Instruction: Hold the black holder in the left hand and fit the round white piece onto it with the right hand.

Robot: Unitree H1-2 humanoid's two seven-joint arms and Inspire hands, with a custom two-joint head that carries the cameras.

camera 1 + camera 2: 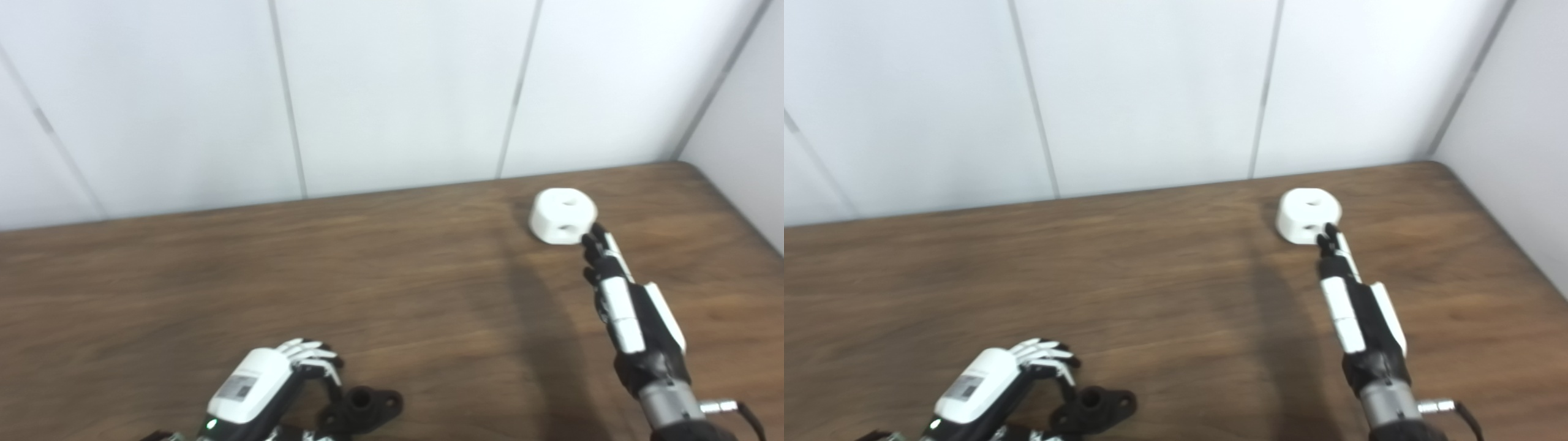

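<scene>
The black holder (362,407) lies flat on the wooden table near its front edge, a short tube standing up from its base. My left hand (269,380) sits at the holder's left end with its fingers (309,354) curled over that end; whether they grip it is hidden. The round white piece (562,215), with a hole on top and holes in its side, rests on the table at the far right. My right hand (618,288) reaches toward it with fingers stretched out straight, and the fingertips (595,236) are at the piece's near edge, holding nothing.
The brown wooden table (392,288) runs to white wall panels (398,92) at the back and another white wall (744,128) on the right. The table's right edge (1519,245) passes well to the right of the white piece.
</scene>
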